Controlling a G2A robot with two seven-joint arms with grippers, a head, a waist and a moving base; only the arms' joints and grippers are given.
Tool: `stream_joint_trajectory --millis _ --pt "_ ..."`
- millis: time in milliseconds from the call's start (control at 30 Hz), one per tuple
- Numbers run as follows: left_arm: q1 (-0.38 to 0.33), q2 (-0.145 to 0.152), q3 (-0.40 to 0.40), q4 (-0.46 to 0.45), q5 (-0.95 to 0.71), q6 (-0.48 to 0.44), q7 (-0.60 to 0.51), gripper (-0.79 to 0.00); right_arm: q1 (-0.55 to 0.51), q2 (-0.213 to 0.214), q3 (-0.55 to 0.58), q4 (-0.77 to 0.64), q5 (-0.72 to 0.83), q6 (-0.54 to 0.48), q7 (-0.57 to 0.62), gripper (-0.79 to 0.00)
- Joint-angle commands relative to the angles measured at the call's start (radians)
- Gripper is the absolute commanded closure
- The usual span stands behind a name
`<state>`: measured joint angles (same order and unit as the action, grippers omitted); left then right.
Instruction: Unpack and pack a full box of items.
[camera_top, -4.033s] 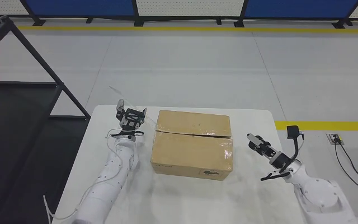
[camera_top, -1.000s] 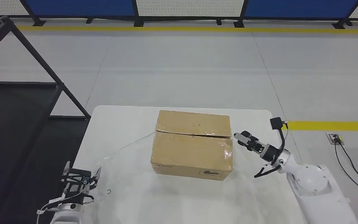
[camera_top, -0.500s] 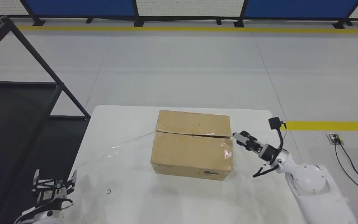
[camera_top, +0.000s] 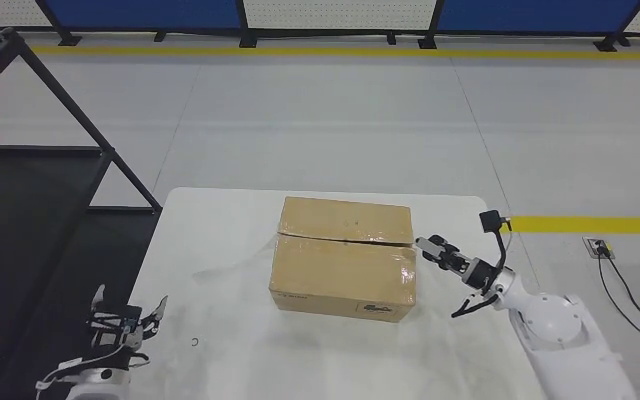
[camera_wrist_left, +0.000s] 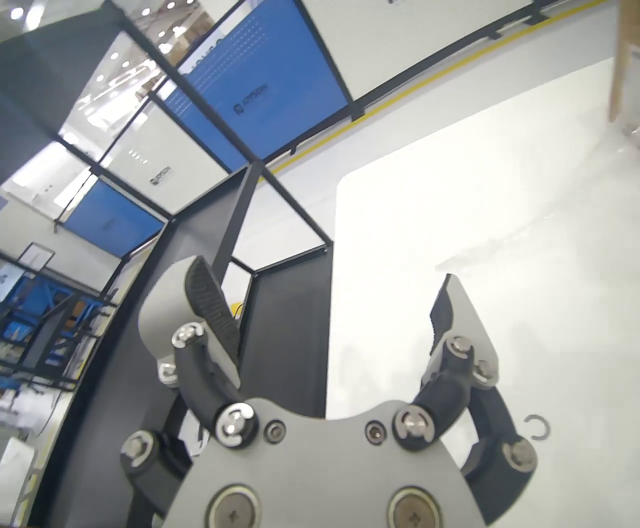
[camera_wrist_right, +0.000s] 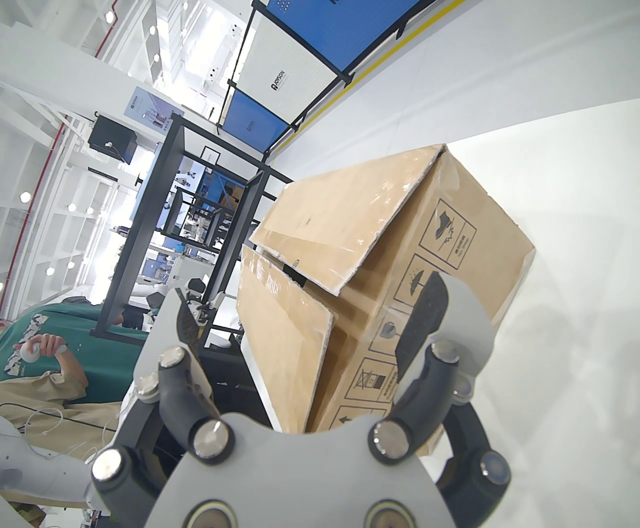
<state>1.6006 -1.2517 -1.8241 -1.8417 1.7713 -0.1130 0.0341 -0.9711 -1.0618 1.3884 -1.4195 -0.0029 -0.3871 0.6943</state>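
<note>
- Gaping wide and empty, the left gripper (camera_top: 126, 322) hovers at the table (camera_top: 300, 350) edge; the box (camera_top: 345, 258) lies well off to its right.
- Spread open and empty too, the right gripper (camera_wrist_right: 310, 300) has the box's end close in front of it.

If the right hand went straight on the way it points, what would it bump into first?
Most likely the cardboard box: its end face sits close ahead of the right hand.
</note>
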Motion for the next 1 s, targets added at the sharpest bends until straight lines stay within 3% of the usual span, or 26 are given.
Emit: stream_joint_trajectory --millis 0,267,400,600,767,967 --pt "-0.051 0.004 0.029 0.014 0.026 -0.060 -0.033 -0.785 0.002 0.000 -0.002 0.002 0.000 0.000 -0.002 -0.785" --pt "-0.053 0.004 0.029 0.018 0.034 -0.051 -0.039 -0.785 -0.027 0.004 0.023 0.017 0.024 -0.016 -0.018 -0.785" --pt "-0.148 0.002 0.091 0.075 0.065 -0.025 -0.080 -0.785 -0.033 0.006 0.027 0.020 0.026 -0.017 -0.018 -0.785" --pt "-0.332 0.008 0.173 0.194 0.077 -0.180 -0.102 -0.785 -0.031 0.005 0.018 0.014 0.026 -0.009 -0.025 -0.785" --pt "-0.470 0.019 0.210 0.318 0.033 -0.414 -0.137 -0.785 -0.039 0.004 0.015 0.001 0.027 -0.003 -0.043 -0.785" --pt "-0.470 0.019 0.210 0.318 0.033 -0.414 -0.137 -0.785 -0.050 0.006 0.022 -0.013 0.019 0.021 -0.042 -0.785"
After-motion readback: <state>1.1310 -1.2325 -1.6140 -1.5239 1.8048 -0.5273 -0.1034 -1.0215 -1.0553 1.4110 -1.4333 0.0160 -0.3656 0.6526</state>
